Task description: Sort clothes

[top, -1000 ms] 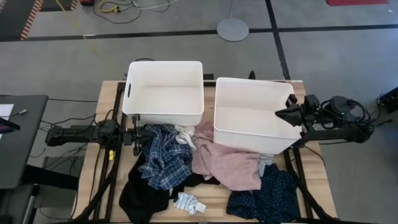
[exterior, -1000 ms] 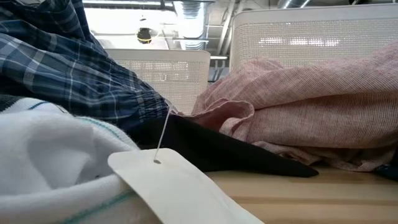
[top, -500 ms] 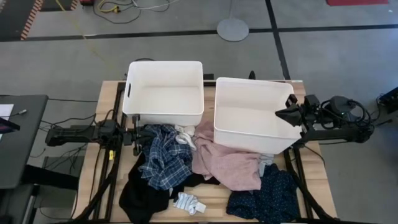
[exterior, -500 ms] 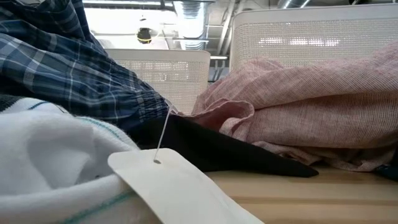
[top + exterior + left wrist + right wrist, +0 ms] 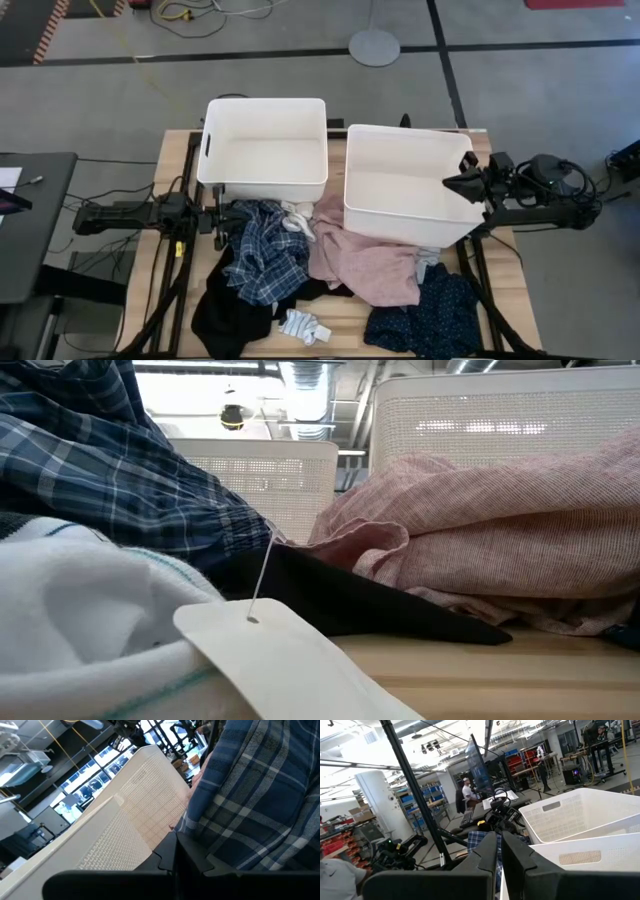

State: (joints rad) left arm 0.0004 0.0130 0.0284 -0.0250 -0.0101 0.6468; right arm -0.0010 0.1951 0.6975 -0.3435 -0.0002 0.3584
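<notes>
The clothes lie in a pile on the wooden table's near half. They are a blue-white plaid shirt (image 5: 262, 252) (image 5: 120, 470), a black top (image 5: 228, 312) (image 5: 350, 600), a pink top (image 5: 365, 258) (image 5: 500, 530), a navy dotted piece (image 5: 425, 316) and small white-grey socks (image 5: 303, 326) (image 5: 80, 620). My left gripper (image 5: 222, 222) (image 5: 176, 857) is shut, low at the table's left, right at the plaid shirt's left edge (image 5: 250, 805). My right gripper (image 5: 462, 184) (image 5: 499, 854) is slightly open and empty, over the right bin's right rim. My left gripper's shut fingertips stand level against the plaid shirt's left edge (image 5: 215, 850), coming from the table's left. I cannot tell whether they touch the cloth.
Two white plastic bins stand at the table's far half, the left bin (image 5: 265, 140) (image 5: 125, 815) and the right bin (image 5: 410, 185) (image 5: 580, 820). A paper tag on a string (image 5: 280, 660) lies by the socks. People and workstations show in the room beyond (image 5: 466, 790).
</notes>
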